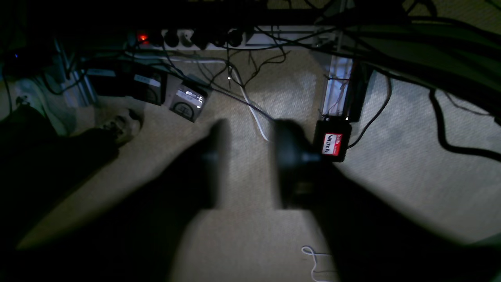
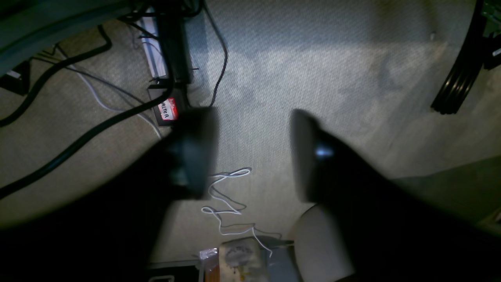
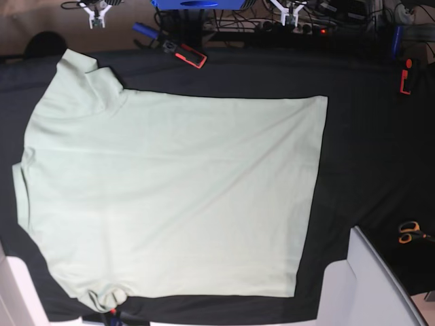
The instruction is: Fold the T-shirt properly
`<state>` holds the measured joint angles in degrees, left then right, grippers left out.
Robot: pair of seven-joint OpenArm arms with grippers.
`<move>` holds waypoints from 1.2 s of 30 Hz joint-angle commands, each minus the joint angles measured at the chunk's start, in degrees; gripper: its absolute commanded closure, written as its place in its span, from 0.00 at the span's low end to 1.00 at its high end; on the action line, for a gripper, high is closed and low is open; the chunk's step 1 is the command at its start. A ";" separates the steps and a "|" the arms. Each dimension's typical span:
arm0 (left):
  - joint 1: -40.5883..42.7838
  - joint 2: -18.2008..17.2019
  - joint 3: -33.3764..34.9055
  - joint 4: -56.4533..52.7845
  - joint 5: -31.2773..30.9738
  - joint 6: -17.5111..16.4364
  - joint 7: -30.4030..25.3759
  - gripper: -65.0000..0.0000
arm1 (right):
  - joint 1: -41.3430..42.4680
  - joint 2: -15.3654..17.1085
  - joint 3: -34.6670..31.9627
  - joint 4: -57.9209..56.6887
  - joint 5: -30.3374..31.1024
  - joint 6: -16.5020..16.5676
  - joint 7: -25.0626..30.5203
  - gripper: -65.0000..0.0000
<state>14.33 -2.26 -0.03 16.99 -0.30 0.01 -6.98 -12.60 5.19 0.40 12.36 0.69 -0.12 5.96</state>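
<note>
The T-shirt (image 3: 177,190) is a large pale mint-green shirt spread flat on the black table (image 3: 367,156). Its sleeves lie at the left and its hem edge at the right. Neither gripper touches it. In the left wrist view my left gripper (image 1: 250,164) hangs over the carpet floor, its fingers apart with nothing between them. In the right wrist view my right gripper (image 2: 252,152) is also over the carpet, standing wider open and empty. White arm parts show in the base view, at the bottom right (image 3: 370,285) and bottom left (image 3: 10,292).
A red-and-black tool (image 3: 185,53) lies at the table's far edge, a red clamp (image 3: 405,78) at the right, orange scissors (image 3: 410,232) near the right edge. On the floor are cables, a power strip (image 1: 250,37), a red-labelled black box (image 1: 332,143) and a white cord (image 2: 227,196).
</note>
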 commanded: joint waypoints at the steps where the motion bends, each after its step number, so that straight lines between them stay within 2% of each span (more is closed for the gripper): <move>1: 0.49 -0.16 -0.10 0.02 -0.10 0.38 -0.45 0.47 | -0.54 0.13 0.08 0.17 -0.03 -0.36 0.24 0.29; 2: 0.49 -0.16 0.08 0.02 -0.01 0.38 -0.53 0.44 | -0.54 0.13 0.08 0.17 -0.03 -0.36 0.33 0.26; 3: 0.49 -0.24 0.43 0.11 -0.01 0.38 -0.53 0.44 | -0.54 0.13 0.08 0.17 -0.03 -0.36 0.42 0.28; 4: 0.49 -0.24 0.43 0.11 -0.01 0.38 -0.62 0.47 | -0.54 0.13 0.08 0.17 -0.03 -0.36 0.33 0.34; 5: 0.49 -0.24 0.43 0.11 -0.01 0.38 -0.62 0.53 | -0.54 0.13 0.08 0.17 -0.03 -0.36 0.24 0.45; 7: 0.49 -0.24 0.08 0.19 -0.01 0.38 -0.62 0.76 | -0.54 0.13 0.08 0.17 -0.03 -0.36 0.24 0.76; 8: 0.49 -0.24 0.08 0.19 -0.01 0.38 -0.62 0.91 | -0.54 0.13 0.08 0.17 -0.03 -0.36 0.24 0.90; 9: 0.49 -0.24 0.08 0.19 -0.01 0.38 -0.62 1.00 | -0.54 0.22 0.08 0.17 -0.03 -0.36 0.24 0.99; 11: 0.49 -0.24 0.08 0.19 -0.01 0.38 -0.62 1.00 | -0.45 0.57 -0.01 0.08 -0.03 -0.36 0.24 0.99; 15: 0.49 -0.24 0.08 0.11 -0.01 0.38 -0.62 1.00 | -0.45 1.09 -0.36 0.08 -0.03 -0.36 0.24 0.92; 20: 0.93 0.11 0.60 0.37 -0.01 0.38 -0.62 1.00 | -0.63 1.53 -0.54 0.08 -0.29 -0.28 0.24 0.91; 22: 1.28 0.11 0.69 0.37 0.25 0.38 -0.62 1.00 | -1.77 2.50 -0.10 0.52 -0.29 -0.28 0.24 0.92; 24: 2.77 -0.16 0.16 1.07 -0.01 0.38 -0.71 1.00 | -3.09 2.94 0.08 2.28 -0.12 -0.28 0.24 0.99; 25: 3.47 -0.24 0.08 2.04 -0.01 0.38 -0.71 1.00 | -4.76 3.03 0.08 3.95 -0.03 -0.28 0.24 1.00; 28: 9.28 -1.39 0.08 9.69 -0.01 0.38 -0.71 1.00 | -11.71 3.91 4.04 13.35 -0.03 -0.28 0.15 1.00; 32: 19.04 -3.23 -0.45 26.30 -0.19 0.38 -0.71 1.00 | -20.41 3.73 11.33 27.86 -0.03 -0.28 -0.73 1.00; 36: 25.72 -3.06 -6.08 39.84 -0.19 0.38 -0.45 1.00 | -26.39 3.29 15.73 42.63 -0.03 -0.19 -6.62 1.00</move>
<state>39.18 -5.23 -6.22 56.71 -0.30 0.01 -6.48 -38.35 8.10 15.88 54.85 0.54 -0.03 -1.98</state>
